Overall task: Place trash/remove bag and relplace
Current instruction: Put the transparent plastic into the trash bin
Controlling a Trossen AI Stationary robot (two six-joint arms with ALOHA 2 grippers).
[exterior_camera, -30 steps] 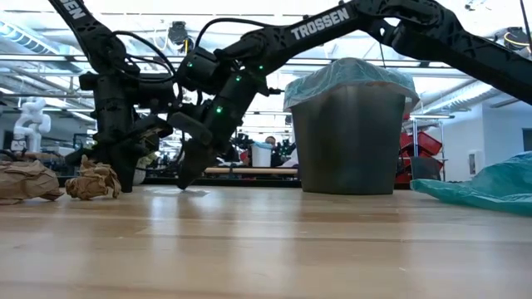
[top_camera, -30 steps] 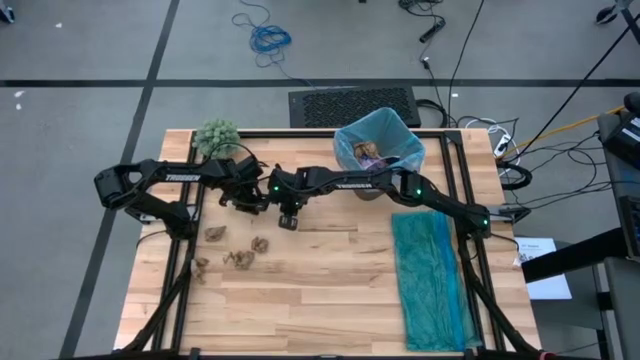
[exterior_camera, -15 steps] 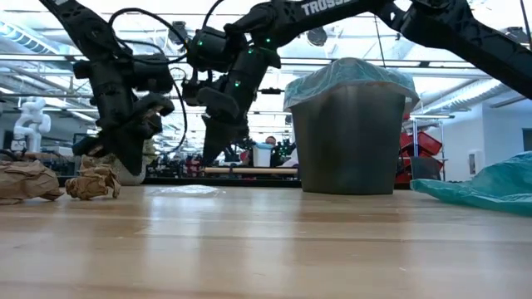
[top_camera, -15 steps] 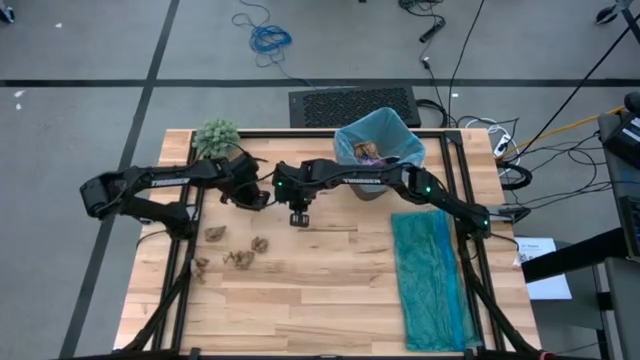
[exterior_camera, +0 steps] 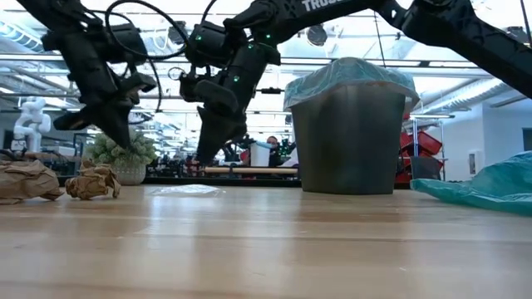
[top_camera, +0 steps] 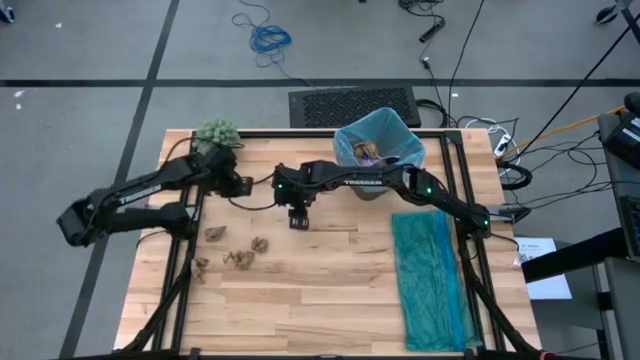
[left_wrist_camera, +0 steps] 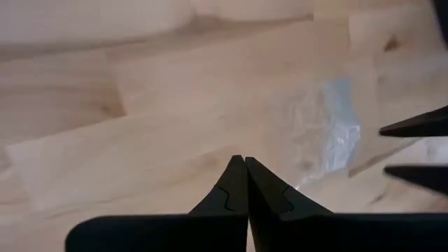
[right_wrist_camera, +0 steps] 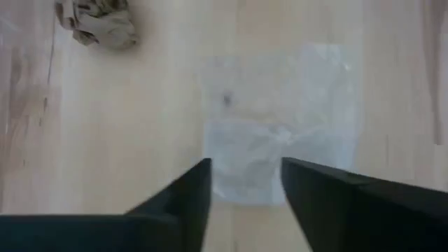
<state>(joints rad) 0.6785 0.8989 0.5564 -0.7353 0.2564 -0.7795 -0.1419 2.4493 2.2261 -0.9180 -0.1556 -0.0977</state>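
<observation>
The only lettering that can be read is white capitals on the right arm [exterior_camera: 332, 8], the dark arm reaching in above the bin [exterior_camera: 352, 137] in the low view; the picture's top edge cuts them, so they cannot be read with certainty. Small white marks sit on both arms in the high view, too small to read.

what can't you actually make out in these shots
- Contents of the bin: in the high view only a few scraps show at its mouth, too small to identify; in the low view its wall hides them.
- Clear plastic sheet on the table: faint in both wrist views, nearly invisible from above; what it is stays unclear.
- Brown wads: too small to count surely from above; the low view's edge cuts them off.
</observation>
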